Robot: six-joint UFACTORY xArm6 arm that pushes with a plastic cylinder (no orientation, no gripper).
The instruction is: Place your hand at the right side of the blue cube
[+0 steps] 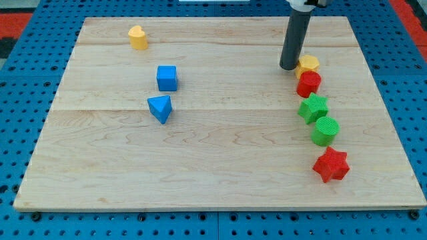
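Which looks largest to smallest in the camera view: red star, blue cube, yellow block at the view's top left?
1. red star, though it sits nearest the camera, which may inflate it.
2. blue cube.
3. yellow block, farthest away, so its true size is unsure.

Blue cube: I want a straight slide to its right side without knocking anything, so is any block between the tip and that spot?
Nothing visible. My tip sits beside the yellow block at the view's right; the blue cube is far to its left, with bare board between. The blue wedge lies below that line.
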